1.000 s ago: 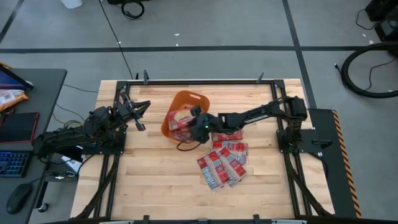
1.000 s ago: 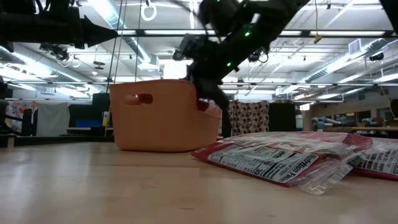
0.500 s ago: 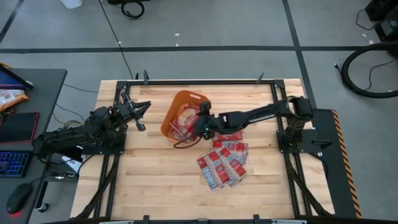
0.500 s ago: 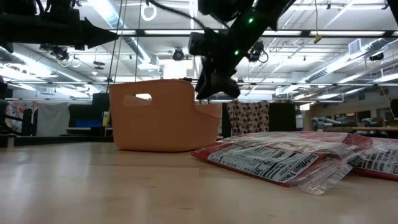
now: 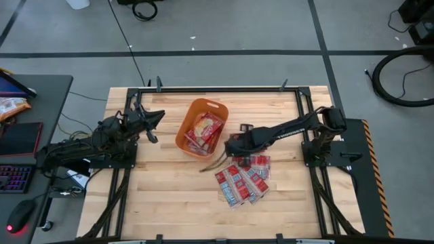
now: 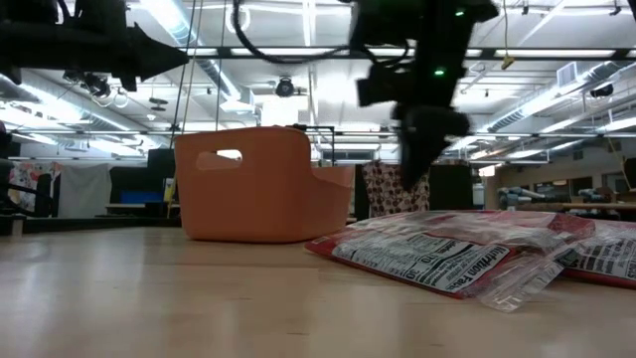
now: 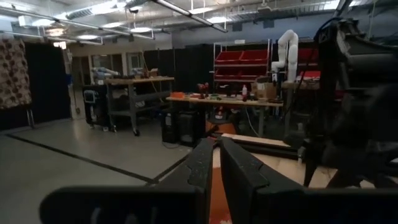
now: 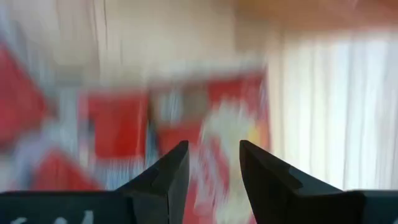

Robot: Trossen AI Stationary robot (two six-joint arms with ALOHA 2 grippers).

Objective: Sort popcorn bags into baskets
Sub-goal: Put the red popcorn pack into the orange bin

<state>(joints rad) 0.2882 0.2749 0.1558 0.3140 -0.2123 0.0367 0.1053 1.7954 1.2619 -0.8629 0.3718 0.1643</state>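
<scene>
Orange basket (image 5: 201, 126) is set near middle of wooden table (image 5: 169, 190), a bit toward far edge. Several red popcorn bags (image 5: 202, 129) are seen lying inside it. More red bags (image 5: 243, 179) are spread flat in fan on table, near basket, toward front. Right arm is stretched out low across table. Right gripper (image 5: 229, 145) is held over bags on table, right of basket, fingers (image 8: 165, 177) parted, nothing gripped. Left arm is folded back at left side. Left gripper (image 5: 150, 116) is pointed toward basket, fingers (image 7: 239, 171) nearly pressed together, nothing seen between them.
</scene>
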